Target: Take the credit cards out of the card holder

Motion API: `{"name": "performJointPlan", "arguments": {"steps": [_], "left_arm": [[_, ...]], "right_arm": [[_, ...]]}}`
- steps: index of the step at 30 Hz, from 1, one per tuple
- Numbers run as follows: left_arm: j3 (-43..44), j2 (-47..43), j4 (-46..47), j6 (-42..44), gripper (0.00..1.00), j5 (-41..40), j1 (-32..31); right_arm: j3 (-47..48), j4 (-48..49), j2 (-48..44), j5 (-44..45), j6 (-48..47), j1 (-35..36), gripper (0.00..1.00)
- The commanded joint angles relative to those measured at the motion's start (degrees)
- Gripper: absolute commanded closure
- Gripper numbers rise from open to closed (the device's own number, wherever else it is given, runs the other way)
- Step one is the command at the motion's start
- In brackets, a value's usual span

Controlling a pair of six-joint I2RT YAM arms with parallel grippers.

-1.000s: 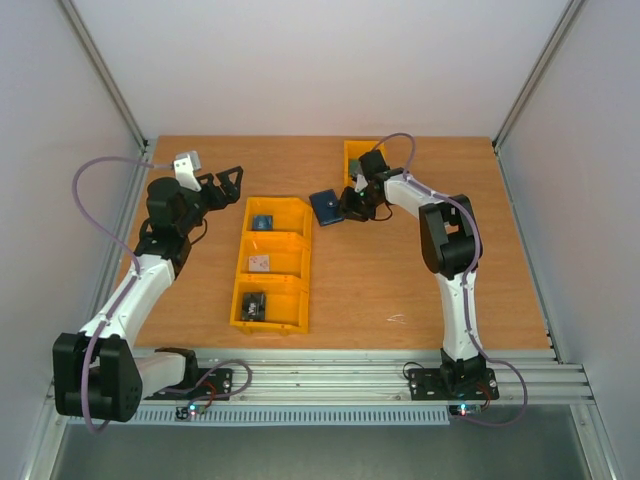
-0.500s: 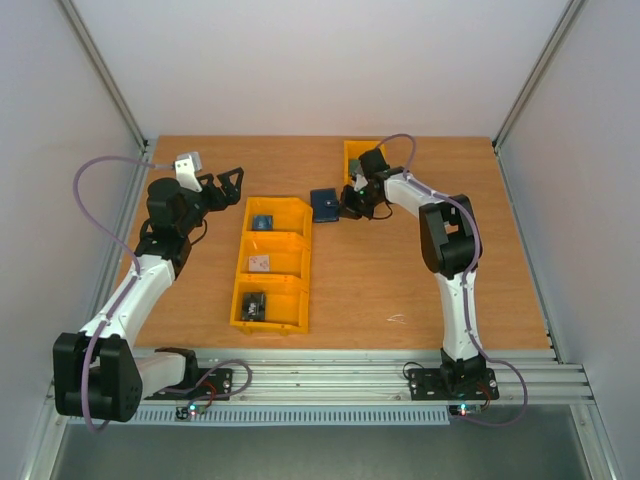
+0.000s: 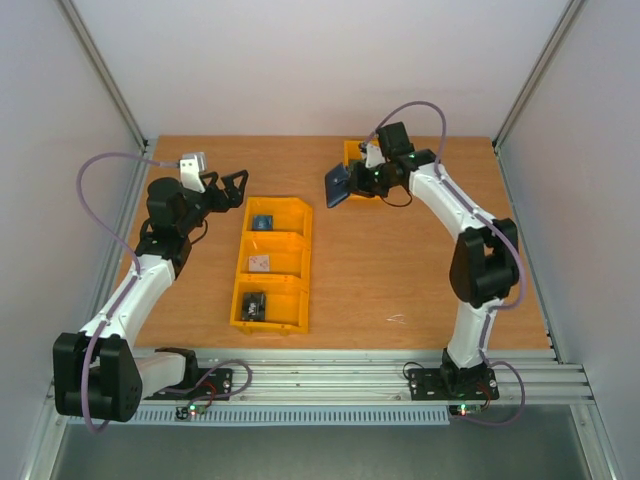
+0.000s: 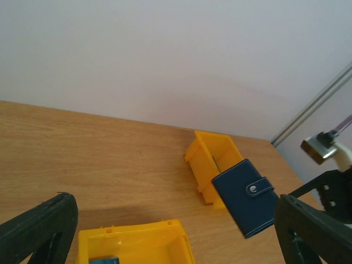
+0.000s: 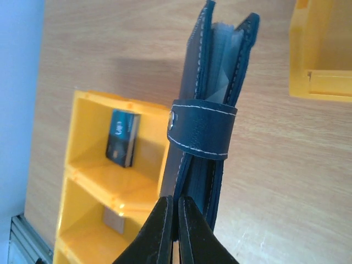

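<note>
Table (image 3: 400, 270), wood top, both arms reaching over its far half. The long yellow three-compartment tray (image 3: 275, 236) lies between the arms. It holds a small blue item (image 3: 262, 222) in the far cell, a pale one (image 3: 259, 263) in the middle and a dark one (image 3: 253, 305) nearest. A smaller yellow bin (image 3: 351, 152) sits at the far side. The right gripper (image 5: 175, 212) is pinched tight on one edge of the card holder (image 3: 337, 185), which hangs clear of the table, tilted, just beside the small bin. Judged purpose: lifting it presents the free side to the other arm. The left gripper (image 3: 232, 188) is spread wide with nothing in it, hovering off the tray's far left corner and facing the wallet, probably waiting to take the opposite cover. Main obstacle: the strap (image 5: 202, 129) is snapped shut across the opening edge, so no pocket is reachable until it is undone. Credit cards: none out. Only pale layered edges (image 5: 225, 49) show between the covers, and card cannot be told from pocket.
</note>
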Motion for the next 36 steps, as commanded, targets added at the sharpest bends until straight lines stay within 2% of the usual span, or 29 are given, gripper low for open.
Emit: {"name": "performJointPlan", "arguments": {"steps": [1,4,8,12,19,24,27,30,36], "left_arm": [[3.0,-0.4,3.3,1.9,0.02,4.7,-0.5],[5.1,-0.3,2.5,-0.3,0.02,11.5,-1.1],[9.6,0.1,2.5,5.1,0.04,29.2,-2.1],[13.3,-0.8,1.2,1.2,0.03,36.1,-2.2],[14.1,-4.1,4.8,-11.1,0.03,35.8,-6.2],[16.3,-4.7,7.1,-12.6,0.03,36.8,-12.0],[16.2,-4.6,8.3,-13.9,0.04,35.7,-12.6],[16.4,-4.9,10.5,-15.1,0.07,35.7,-12.9],[16.9,-5.0,11.4,-15.0,0.19,35.2,-13.5]], "right_arm": [[-1.6,-2.7,-7.2,-0.5,-4.0,0.1,0.99],[0.4,-4.0,-11.4,-2.4,-6.3,0.1,0.99],[6.5,-7.4,-16.0,-7.4,-11.7,0.1,0.99],[12.3,-10.5,-21.0,-11.9,-17.0,0.2,0.99],[11.9,-4.5,-29.1,-17.9,-16.3,3.2,0.99],[11.7,-1.3,-31.3,-19.0,-16.5,8.4,0.99],[11.6,-0.1,-32.1,-19.6,-16.5,10.7,0.99],[11.5,0.1,-32.4,-19.9,-16.4,12.1,0.99],[11.6,-0.2,-32.0,-21.0,-17.2,12.8,0.99]]}}
